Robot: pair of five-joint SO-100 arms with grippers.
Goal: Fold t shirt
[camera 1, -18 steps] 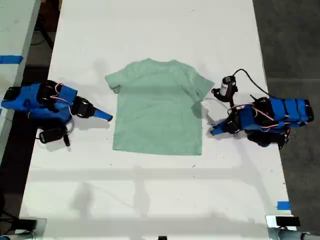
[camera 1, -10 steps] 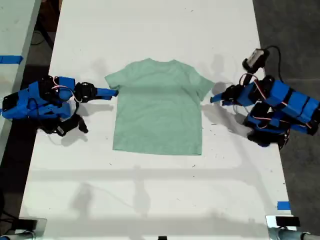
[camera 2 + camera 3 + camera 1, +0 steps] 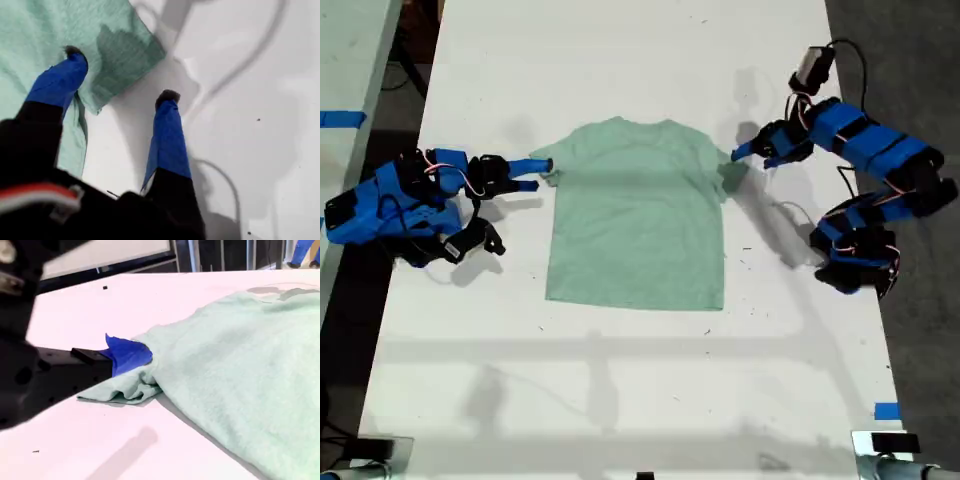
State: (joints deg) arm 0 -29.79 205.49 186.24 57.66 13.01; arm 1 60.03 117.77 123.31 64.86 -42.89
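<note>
T-shirt (image 3: 638, 215), pale mint green, lies spread flat on the white surface (image 3: 620, 400) between both arms. My first hand (image 3: 120, 75) hangs with its jaws apart over the sleeve at the exterior view's right, one finger above cloth, one above bare surface. My second hand (image 3: 127, 356) sits at the opposite sleeve's bunched edge; whether it grips, I cannot tell.
</note>
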